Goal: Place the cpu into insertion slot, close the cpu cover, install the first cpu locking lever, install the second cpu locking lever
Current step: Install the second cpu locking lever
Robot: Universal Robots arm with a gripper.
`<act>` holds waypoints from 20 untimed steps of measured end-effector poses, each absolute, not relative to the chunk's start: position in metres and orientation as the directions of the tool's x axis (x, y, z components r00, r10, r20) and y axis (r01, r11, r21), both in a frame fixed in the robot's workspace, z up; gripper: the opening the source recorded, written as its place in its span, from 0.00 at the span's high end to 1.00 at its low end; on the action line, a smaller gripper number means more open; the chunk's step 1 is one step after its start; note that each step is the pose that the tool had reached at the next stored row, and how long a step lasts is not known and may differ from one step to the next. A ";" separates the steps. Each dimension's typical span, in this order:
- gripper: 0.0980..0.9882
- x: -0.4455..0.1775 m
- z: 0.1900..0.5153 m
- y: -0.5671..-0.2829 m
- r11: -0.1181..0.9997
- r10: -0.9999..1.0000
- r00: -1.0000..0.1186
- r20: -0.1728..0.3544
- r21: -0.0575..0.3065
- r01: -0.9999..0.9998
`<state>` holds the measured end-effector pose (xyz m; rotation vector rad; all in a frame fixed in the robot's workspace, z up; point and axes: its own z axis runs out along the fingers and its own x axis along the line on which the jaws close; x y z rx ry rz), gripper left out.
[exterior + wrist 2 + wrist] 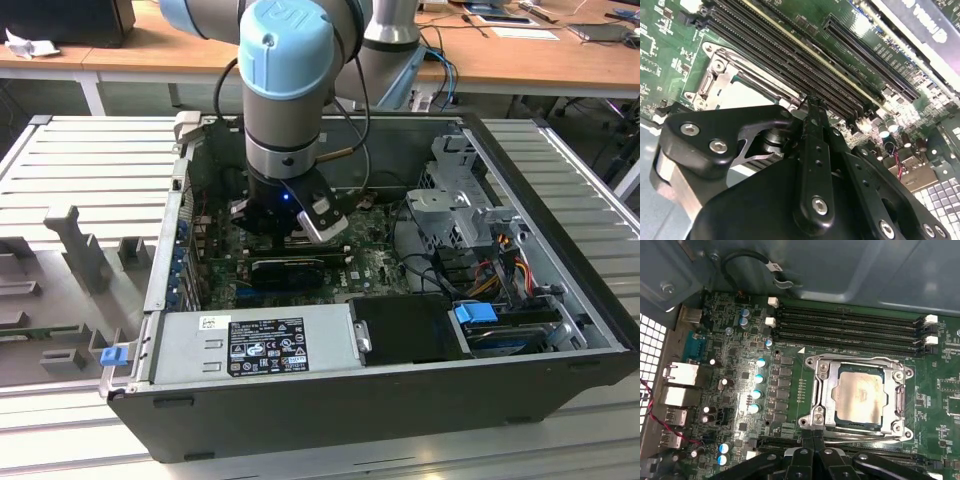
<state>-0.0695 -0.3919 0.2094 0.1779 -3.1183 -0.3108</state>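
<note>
In the exterior view you are looking at the arm reaching down into the open computer case [560, 330], which is lying on a ribbed grey counter [90, 160]. The gripper [285, 222] is hanging low over the green motherboard [375, 268], close to the case wall on the exterior view's left, with a black card [285, 268] lying just beside it.

In the second wrist view you are seeing the gripper [812, 107] from behind, its black fingers [815, 117] pressed together into one narrow tip with nothing between them. That tip is sitting just beside a corner of the insertion slot [715, 75], next to the long black memory slots [805, 65].

In the first wrist view you are seeing the cpu [860, 396] lying flat in the insertion slot [822, 365], its pale silver-grey top showing a warm glare. The cpu cover [898, 400], a silvery frame with a square window, is lying down around the chip. The clenched fingers [812, 442] are meeting the socket's near edge, where thin metal lever rods [860, 432] are running alongside it; you cannot tell whether those are latched.
</note>
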 end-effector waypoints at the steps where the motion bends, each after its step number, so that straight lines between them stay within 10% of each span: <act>1: 0.99 -0.070 0.208 -0.392 0.973 -0.113 -0.994 -0.009 0.201 -0.112; 20: 0.99 -0.074 0.202 -0.392 0.958 -0.119 -0.993 -0.016 0.261 -0.119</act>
